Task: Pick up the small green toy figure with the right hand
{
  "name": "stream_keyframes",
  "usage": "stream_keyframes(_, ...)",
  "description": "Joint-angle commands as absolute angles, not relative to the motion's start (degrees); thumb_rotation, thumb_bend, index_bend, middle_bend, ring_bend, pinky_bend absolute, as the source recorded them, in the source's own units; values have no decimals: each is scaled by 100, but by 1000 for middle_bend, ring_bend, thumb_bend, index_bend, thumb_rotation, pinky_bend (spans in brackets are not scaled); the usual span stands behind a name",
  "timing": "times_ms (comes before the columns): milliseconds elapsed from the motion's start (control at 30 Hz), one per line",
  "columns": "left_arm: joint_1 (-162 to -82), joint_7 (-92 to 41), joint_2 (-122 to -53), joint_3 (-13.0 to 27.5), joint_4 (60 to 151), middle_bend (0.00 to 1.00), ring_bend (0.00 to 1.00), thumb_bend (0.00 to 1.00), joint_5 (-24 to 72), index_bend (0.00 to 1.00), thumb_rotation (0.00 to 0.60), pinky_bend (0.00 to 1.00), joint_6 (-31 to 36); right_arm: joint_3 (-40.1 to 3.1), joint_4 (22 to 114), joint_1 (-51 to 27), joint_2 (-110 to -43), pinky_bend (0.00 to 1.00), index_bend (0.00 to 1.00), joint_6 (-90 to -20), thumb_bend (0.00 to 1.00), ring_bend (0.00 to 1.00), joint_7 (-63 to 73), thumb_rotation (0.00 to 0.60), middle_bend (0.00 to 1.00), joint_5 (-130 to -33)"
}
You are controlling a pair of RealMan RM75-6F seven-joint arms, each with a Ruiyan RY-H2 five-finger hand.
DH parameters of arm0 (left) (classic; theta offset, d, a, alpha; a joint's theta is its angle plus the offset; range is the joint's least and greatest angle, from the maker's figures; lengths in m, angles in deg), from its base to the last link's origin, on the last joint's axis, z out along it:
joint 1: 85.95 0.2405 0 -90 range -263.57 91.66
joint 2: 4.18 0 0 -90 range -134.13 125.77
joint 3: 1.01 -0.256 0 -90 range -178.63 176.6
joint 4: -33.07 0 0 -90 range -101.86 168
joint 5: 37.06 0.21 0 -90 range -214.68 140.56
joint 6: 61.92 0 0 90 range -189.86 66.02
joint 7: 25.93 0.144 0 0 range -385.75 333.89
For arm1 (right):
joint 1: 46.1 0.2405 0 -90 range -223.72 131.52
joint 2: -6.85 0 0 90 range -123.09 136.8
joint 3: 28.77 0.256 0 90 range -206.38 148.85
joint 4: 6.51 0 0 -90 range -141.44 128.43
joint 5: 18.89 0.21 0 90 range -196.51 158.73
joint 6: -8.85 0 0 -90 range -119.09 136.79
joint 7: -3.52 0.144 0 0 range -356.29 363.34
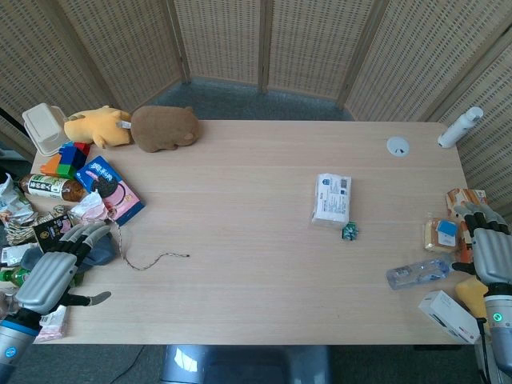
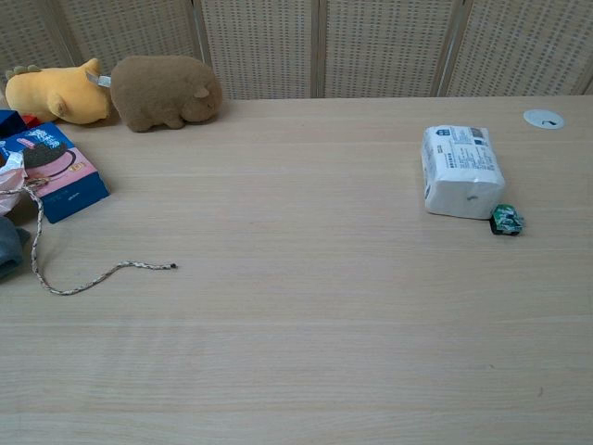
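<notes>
The small green toy figure (image 1: 350,231) sits on the table (image 1: 240,240), just beside the white tissue pack (image 1: 332,198). My right hand (image 1: 490,254) waits at the table's edge, well apart from it, holding nothing, fingers loosely apart. I must reach left.

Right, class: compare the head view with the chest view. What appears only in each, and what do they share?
Only the head view shows the left hand, the right hand, the clear plastic bottle and the white cylindrical bottle.

The chest view shows nothing that the head view lacks.

Both show the small green toy figure beside the white tissue pack, the brown plush animal and the braided cord.
</notes>
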State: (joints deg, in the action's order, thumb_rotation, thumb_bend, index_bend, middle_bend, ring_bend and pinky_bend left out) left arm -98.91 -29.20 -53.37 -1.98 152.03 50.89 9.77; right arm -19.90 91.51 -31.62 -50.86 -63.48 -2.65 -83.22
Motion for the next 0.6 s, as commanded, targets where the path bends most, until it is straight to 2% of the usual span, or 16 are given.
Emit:
stream_keyframes(33, -9894, -2920, -5338, -209, 15210, 0, 0, 5, 5097, 0, 600, 0, 965, -1989, 9153, -3164, -5103, 0, 140, -6329, 222, 0, -259, 600, 47, -8326)
stream_keyframes(600, -9864, -3067, -5299, -251, 15221, 0, 0, 5, 5300, 0, 600, 0, 1068, -2083, 9444, -3198, -5134, 0, 132, -6257, 216, 0, -308, 600, 39, -8558)
